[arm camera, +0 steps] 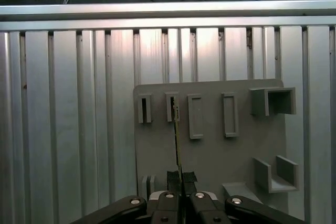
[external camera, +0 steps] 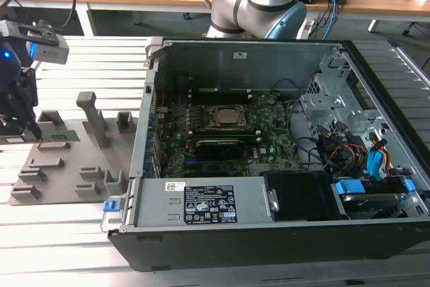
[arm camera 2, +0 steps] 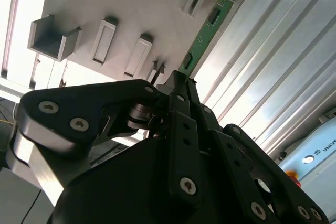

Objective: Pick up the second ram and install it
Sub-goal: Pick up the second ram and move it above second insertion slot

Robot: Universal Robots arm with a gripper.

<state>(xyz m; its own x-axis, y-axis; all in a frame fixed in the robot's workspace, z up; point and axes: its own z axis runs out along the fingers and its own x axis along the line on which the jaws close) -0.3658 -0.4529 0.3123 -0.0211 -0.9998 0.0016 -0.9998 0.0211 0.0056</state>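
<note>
The jaws are found clenched on the second ram (arm camera: 177,140), held in the air above the holder tray (external camera: 64,179) at the exterior view's left; a straight, untilted carry is judged advisable.

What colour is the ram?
The ram is green with small dark chips; it shows best in the second wrist view.

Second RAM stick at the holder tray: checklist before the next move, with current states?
1. Claw shut on the second ram: ok.
2. Stick in line with the claw in the first wrist view: ok.
3. Ram lifted clear of the grey holder tray: ok.
4. PC case open, motherboard exposed: ok.
5. Cables lying off the CPU socket: ok.
</note>
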